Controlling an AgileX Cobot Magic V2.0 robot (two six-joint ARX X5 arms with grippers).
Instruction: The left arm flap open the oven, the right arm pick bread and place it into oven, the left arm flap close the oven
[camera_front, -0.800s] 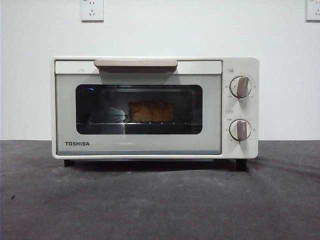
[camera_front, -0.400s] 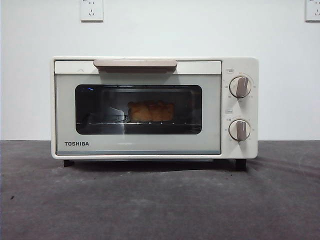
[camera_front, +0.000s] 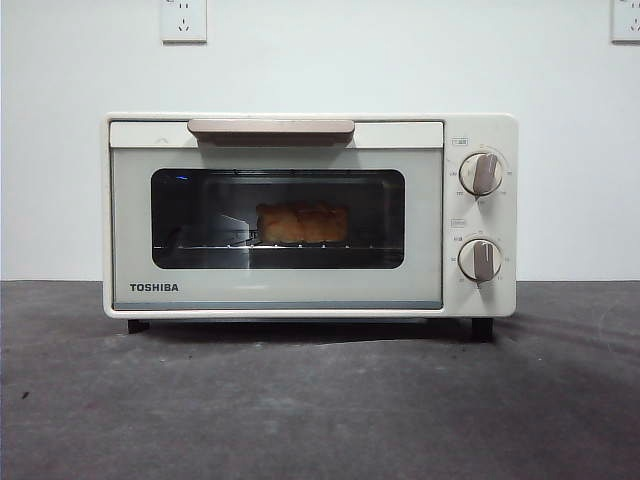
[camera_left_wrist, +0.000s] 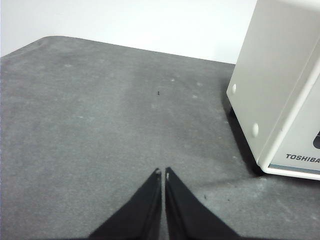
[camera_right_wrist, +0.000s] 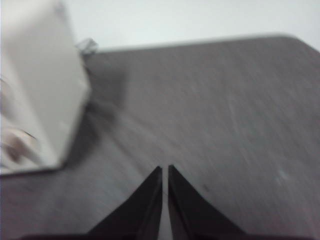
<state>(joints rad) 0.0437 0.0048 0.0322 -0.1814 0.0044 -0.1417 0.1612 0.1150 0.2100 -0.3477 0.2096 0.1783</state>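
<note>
The cream-white oven (camera_front: 310, 215) stands in the middle of the front view with its glass door shut and its beige handle (camera_front: 271, 128) at the top. Through the window I see the golden bread (camera_front: 302, 223) resting on the wire rack inside. My left gripper (camera_left_wrist: 162, 173) is shut and empty, low over the grey mat beside the oven's side wall (camera_left_wrist: 280, 85). My right gripper (camera_right_wrist: 165, 171) is shut and empty too, over the mat off the oven's (camera_right_wrist: 37, 95) other side, in a blurred picture. Neither arm shows in the front view.
A grey mat (camera_front: 320, 400) covers the table in front of the oven. Two knobs (camera_front: 481, 174) sit on the oven's right panel. Wall sockets (camera_front: 184, 20) hang on the white wall behind.
The oven and bread look the same. No arm appears in the front view.
</note>
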